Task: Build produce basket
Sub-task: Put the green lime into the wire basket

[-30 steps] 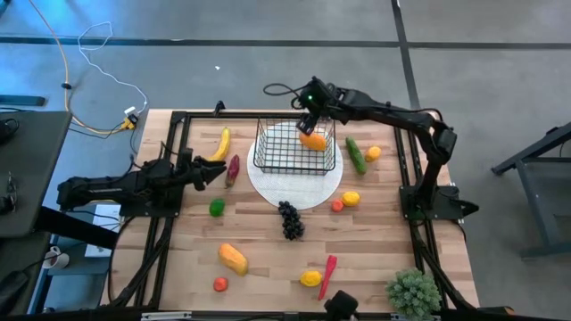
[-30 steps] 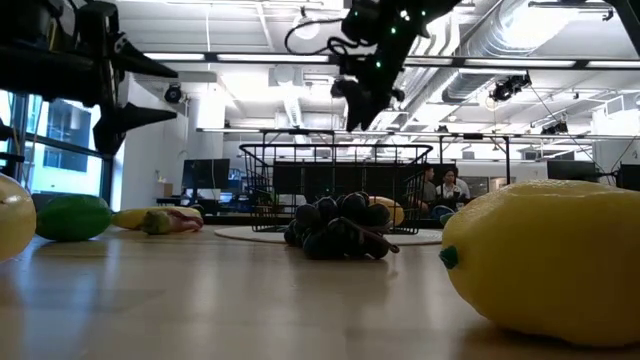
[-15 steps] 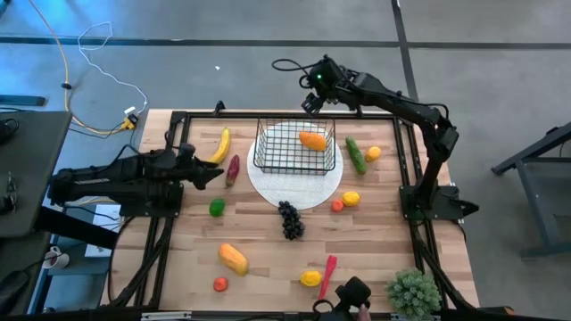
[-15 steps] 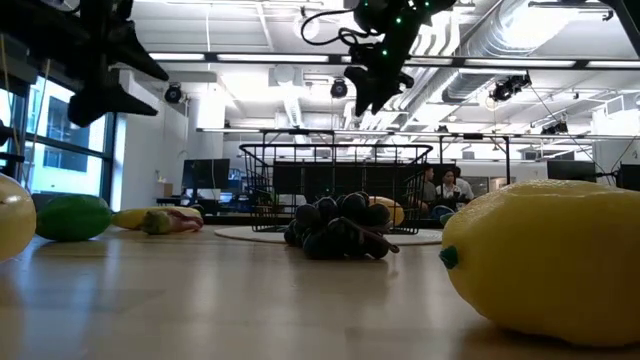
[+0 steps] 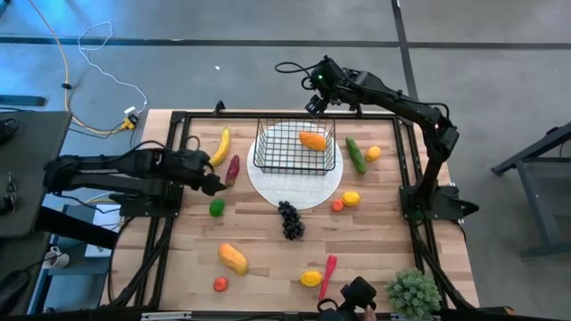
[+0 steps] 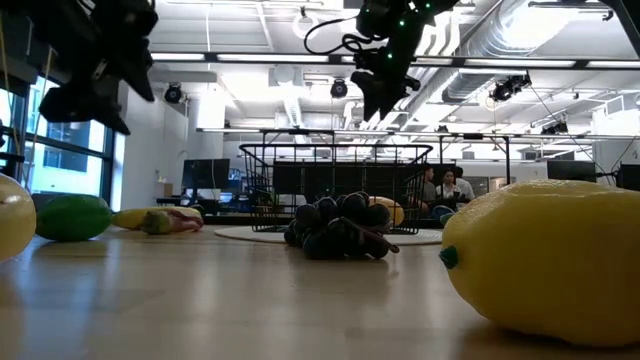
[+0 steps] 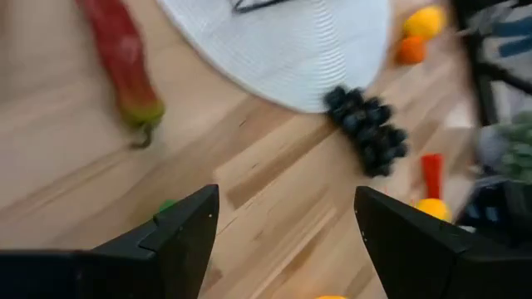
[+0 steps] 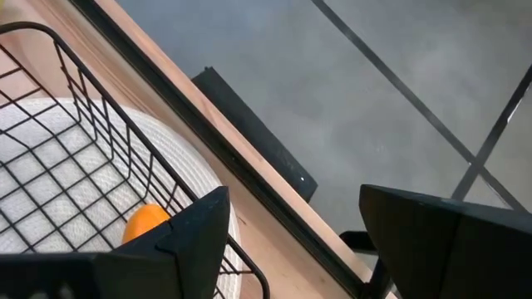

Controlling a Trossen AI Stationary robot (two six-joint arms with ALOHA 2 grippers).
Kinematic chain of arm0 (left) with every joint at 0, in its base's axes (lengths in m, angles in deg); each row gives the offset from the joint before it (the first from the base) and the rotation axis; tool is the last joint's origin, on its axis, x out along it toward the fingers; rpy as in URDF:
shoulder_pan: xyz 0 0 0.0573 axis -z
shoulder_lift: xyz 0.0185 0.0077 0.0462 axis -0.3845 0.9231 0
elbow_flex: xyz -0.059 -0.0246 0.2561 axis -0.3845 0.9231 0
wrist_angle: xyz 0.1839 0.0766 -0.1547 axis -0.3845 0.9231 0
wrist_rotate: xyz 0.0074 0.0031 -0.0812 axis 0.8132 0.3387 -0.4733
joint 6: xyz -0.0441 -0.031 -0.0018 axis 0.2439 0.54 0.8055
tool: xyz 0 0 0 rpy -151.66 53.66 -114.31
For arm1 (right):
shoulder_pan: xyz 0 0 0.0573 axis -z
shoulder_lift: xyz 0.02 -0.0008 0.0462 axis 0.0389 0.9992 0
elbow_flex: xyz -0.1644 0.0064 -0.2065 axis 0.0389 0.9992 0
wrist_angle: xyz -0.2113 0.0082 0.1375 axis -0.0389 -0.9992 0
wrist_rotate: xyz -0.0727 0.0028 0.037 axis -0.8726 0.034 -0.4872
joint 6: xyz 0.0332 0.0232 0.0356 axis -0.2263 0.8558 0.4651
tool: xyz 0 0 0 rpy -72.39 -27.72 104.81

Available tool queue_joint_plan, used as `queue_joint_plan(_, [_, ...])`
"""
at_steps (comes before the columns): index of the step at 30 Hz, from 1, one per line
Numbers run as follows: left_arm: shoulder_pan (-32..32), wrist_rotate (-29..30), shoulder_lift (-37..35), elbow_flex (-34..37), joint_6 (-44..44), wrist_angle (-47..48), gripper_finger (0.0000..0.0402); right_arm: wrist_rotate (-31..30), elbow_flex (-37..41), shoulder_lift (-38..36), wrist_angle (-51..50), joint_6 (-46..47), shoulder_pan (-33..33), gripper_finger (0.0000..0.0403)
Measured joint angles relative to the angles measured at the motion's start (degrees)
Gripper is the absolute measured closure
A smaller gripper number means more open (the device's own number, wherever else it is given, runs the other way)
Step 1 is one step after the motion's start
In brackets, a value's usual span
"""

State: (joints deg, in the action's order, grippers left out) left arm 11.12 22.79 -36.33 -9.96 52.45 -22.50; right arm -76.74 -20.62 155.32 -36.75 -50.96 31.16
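Observation:
The black wire basket (image 5: 294, 147) stands on a round white plate (image 5: 294, 183) at the table's far middle, with one orange fruit (image 5: 312, 140) lying inside it. My right gripper (image 5: 314, 105) hangs open and empty above the basket's far rim (image 8: 83, 108). My left gripper (image 5: 214, 185) is open and empty, tipped down over the bare wood between a dark red pepper (image 5: 234, 168) and a green lime (image 5: 217, 207). The dark grapes (image 5: 290, 218) lie just off the plate's near edge.
A banana (image 5: 219, 144) lies left of the basket; a cucumber (image 5: 356, 153) and an orange (image 5: 373, 153) lie right of it. A lemon (image 5: 351, 198), a red chili (image 5: 328, 272), another lemon (image 5: 310, 278) and a green plant (image 5: 413, 290) lie nearer the front.
My left gripper has sunk and tipped from pointing level to slanting down at the table, drawing back a little toward the left edge. My right gripper has lifted off the basket toward the far edge. The orange fruit stays in the basket.

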Motion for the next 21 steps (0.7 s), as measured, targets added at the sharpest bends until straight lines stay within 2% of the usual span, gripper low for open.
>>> queue_joint_plan(7, [2.5, 0.5, 6.0, 0.0, 3.9, 3.1, 0.0134, 0.0, 0.0, 0.0, -0.1, -0.3, 0.0, 0.0153])
queue_joint_plan(14, [6.0, 4.3, 11.8, 0.0, 8.4, 3.2, 0.0134, 0.0, 0.0, 0.0, -0.1, -0.5, 0.0, 0.0153])
queue_joint_plan(21, [9.1, 4.8, 16.2, 0.0, 11.6, 3.3, 0.0134, 0.0, 0.0, 0.0, -0.1, -0.5, 0.0, 0.0153])
